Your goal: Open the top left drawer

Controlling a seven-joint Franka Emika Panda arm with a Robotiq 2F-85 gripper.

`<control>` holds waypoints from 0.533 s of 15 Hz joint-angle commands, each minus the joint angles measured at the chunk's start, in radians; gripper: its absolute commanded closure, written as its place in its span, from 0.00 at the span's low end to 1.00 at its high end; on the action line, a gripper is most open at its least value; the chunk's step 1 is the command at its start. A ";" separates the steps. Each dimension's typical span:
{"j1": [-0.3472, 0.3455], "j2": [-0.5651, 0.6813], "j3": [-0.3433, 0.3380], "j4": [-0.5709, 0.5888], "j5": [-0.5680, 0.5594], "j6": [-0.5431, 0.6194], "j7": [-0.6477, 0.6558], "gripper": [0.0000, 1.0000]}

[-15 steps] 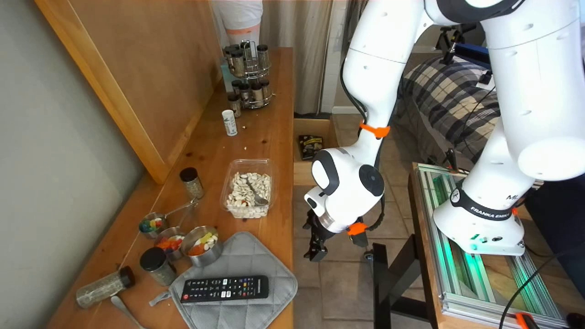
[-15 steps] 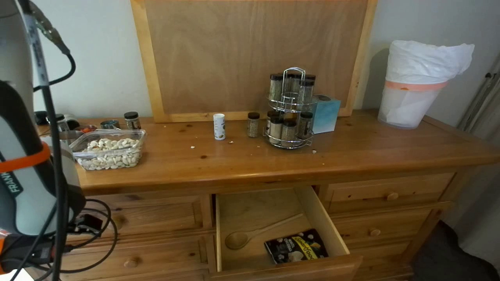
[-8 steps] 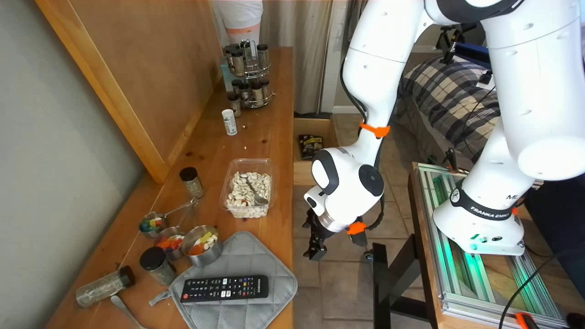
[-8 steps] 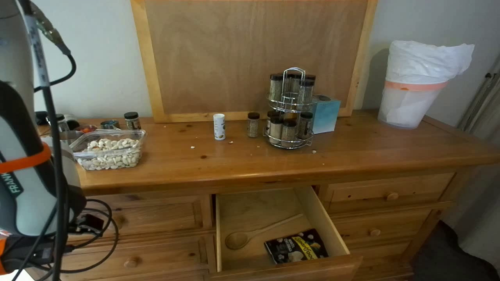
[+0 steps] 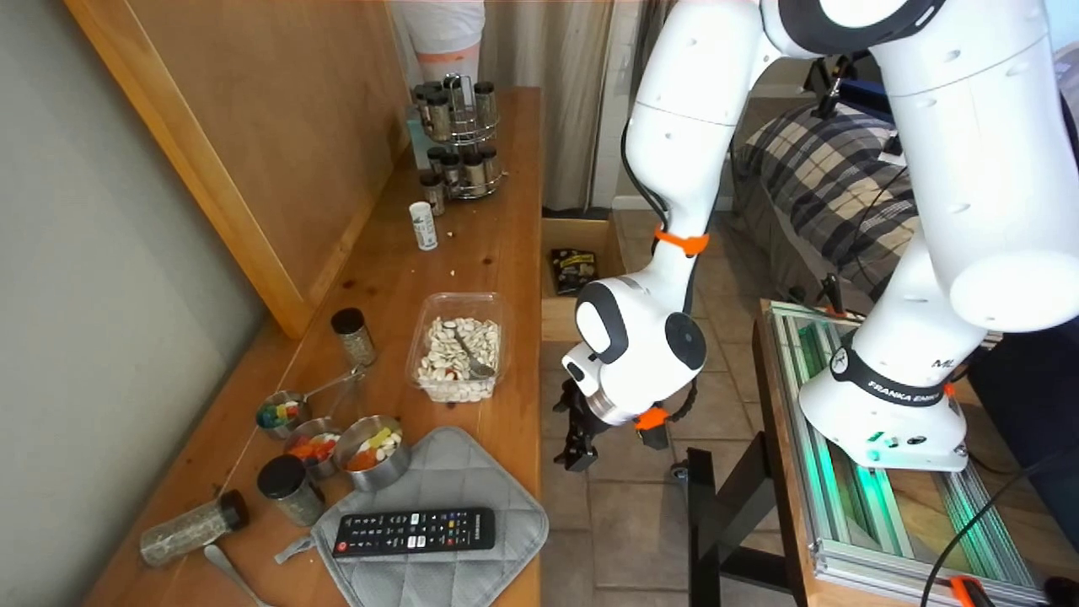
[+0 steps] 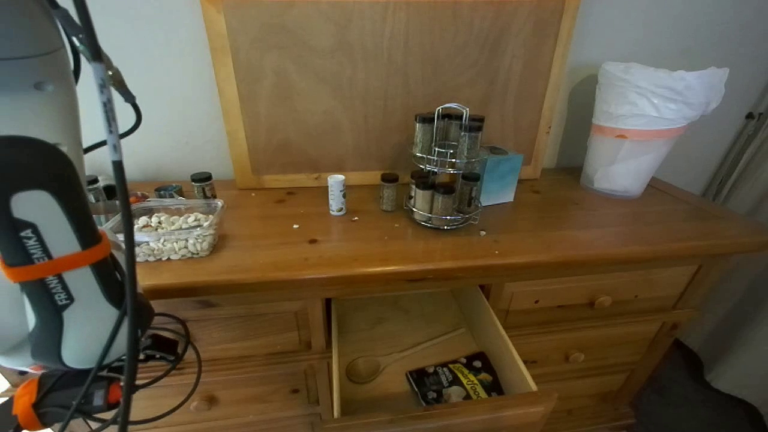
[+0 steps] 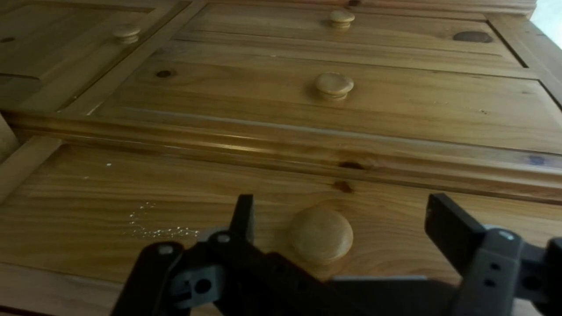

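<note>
The top left drawer is shut; its light brown wooden front (image 7: 88,206) fills the lower wrist view, which appears upside down. In an exterior view, part of its front (image 6: 258,330) shows below the countertop, beside the arm's cables. Its round wooden knob (image 7: 322,237) lies between the fingers in the wrist view, nearer the left-hand one, with gaps on both sides. My gripper (image 7: 342,210) is open and empty, facing the drawer front. In an exterior view my gripper (image 5: 566,432) hangs just off the countertop edge; the drawer front is hidden there.
The middle drawer (image 6: 504,348) stands open, holding a wooden spoon (image 6: 366,369) and a black packet (image 6: 456,381). Lower drawers with knobs (image 7: 334,84) are shut. On the countertop (image 6: 270,246) are a seed tub (image 6: 174,240), spice rack (image 6: 444,204), remote (image 5: 413,533) and grey potholder (image 5: 472,472).
The arm has shifted a little, bringing the gripper slightly towards the dresser in an exterior view and the arm further into frame in both exterior views. The drawers look the same.
</note>
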 commanded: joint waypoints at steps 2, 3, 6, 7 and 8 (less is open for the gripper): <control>-0.046 0.081 0.032 0.052 -0.185 -0.055 0.113 0.00; -0.104 0.096 0.119 0.066 -0.097 -0.072 0.012 0.00; -0.163 0.138 0.214 0.091 -0.091 -0.138 -0.023 0.00; -0.190 0.153 0.257 0.101 -0.091 -0.153 -0.028 0.00; -0.207 0.168 0.280 0.109 -0.091 -0.160 -0.033 0.00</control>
